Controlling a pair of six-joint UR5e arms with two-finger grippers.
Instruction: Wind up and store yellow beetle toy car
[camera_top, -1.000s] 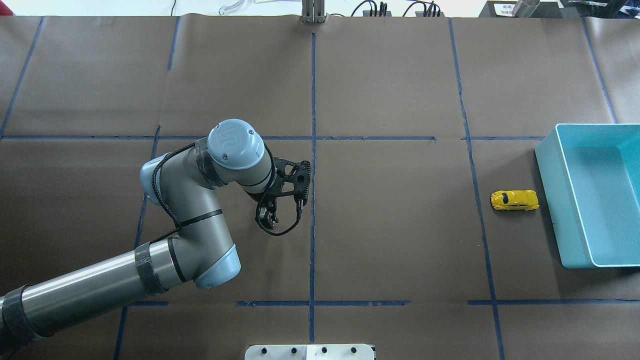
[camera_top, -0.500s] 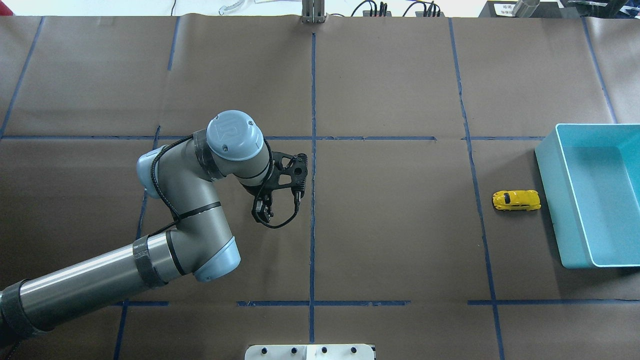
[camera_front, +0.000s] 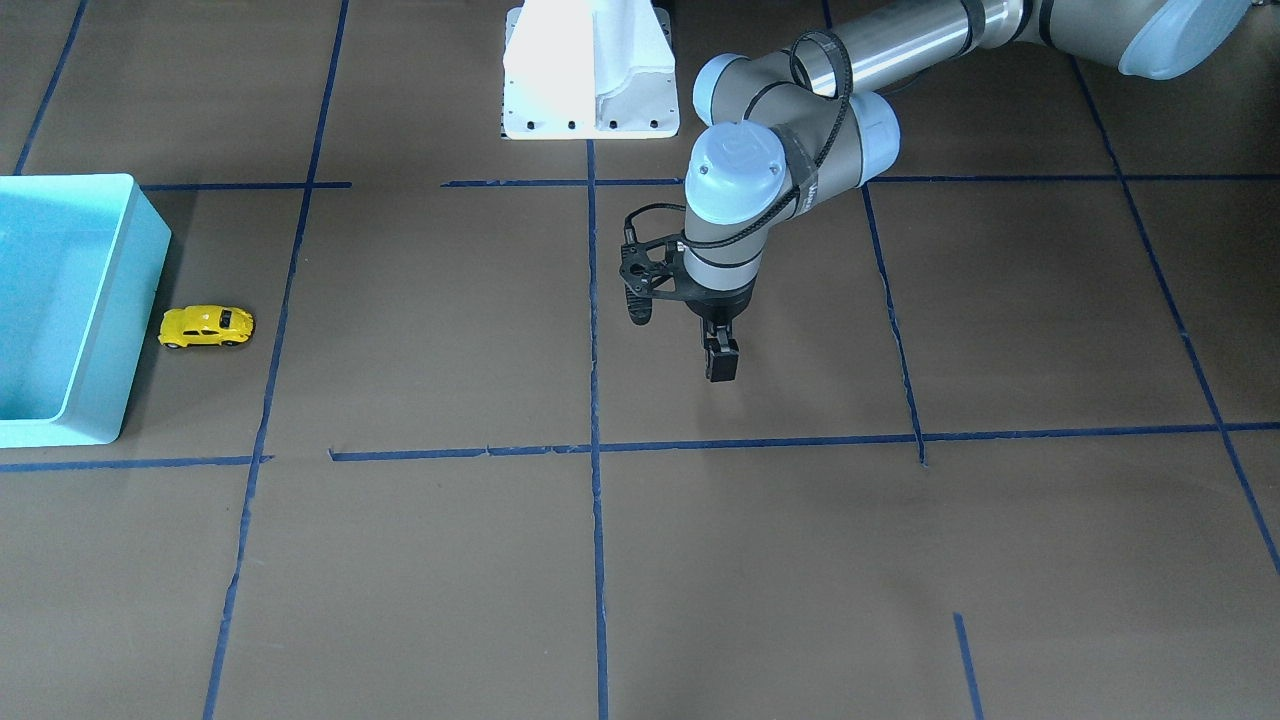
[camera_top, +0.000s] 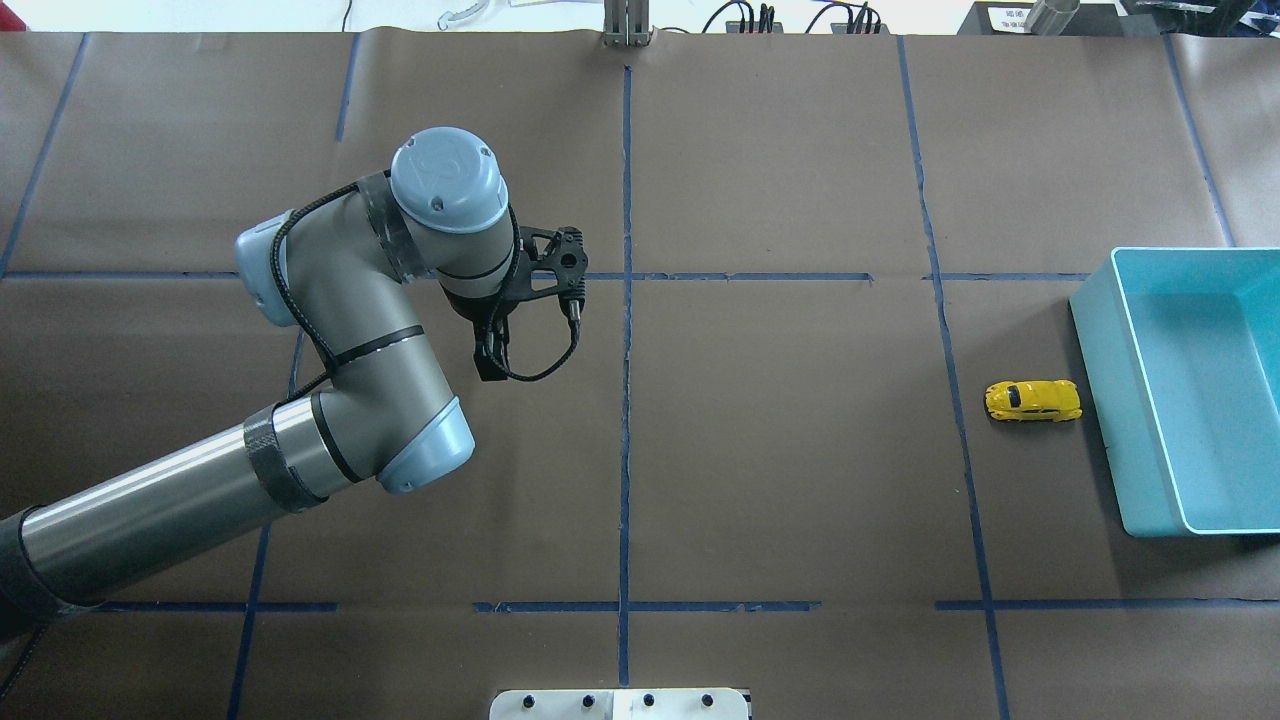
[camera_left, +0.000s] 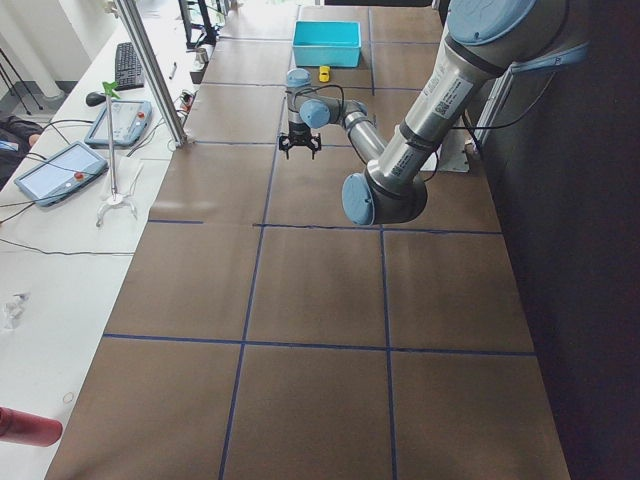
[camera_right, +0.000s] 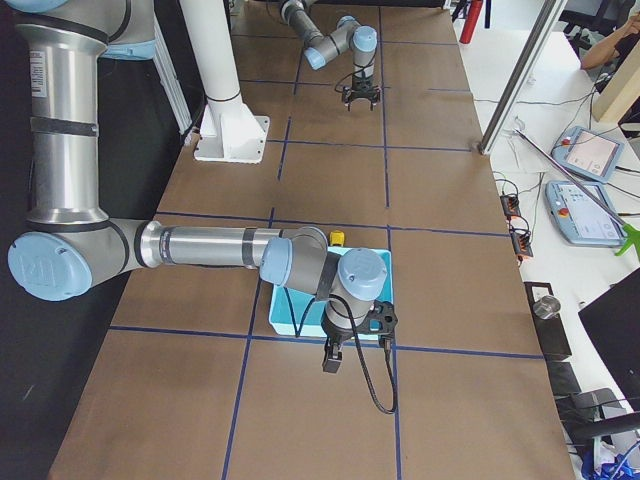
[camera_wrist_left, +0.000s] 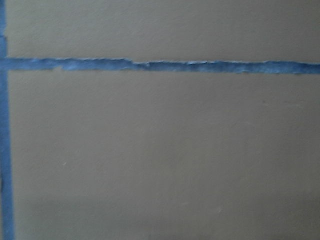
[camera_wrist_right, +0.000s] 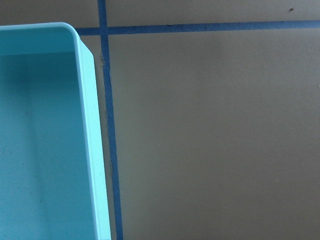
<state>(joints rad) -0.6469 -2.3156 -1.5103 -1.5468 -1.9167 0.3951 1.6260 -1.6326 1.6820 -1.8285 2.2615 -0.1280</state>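
Observation:
The yellow beetle toy car (camera_top: 1033, 400) stands on its wheels on the brown table, just left of the teal bin (camera_top: 1100, 420) in the overhead view. It also shows in the front view (camera_front: 206, 326). My left gripper (camera_top: 488, 362) points down over the table's middle left, far from the car. It holds nothing and its fingers look parted; it also shows in the front view (camera_front: 719, 358). My right gripper (camera_right: 333, 358) shows only in the right side view, hanging by the bin's end, and I cannot tell if it is open.
The teal bin (camera_front: 125, 300) is open-topped, and its corner fills the left of the right wrist view (camera_wrist_right: 92, 150). Blue tape lines (camera_top: 626, 300) divide the table into squares. The white robot base (camera_front: 590, 70) stands at the table's edge.
My left arm has swung back, carrying the gripper left and farther across the table. The car crept slightly toward the bin, then stopped.

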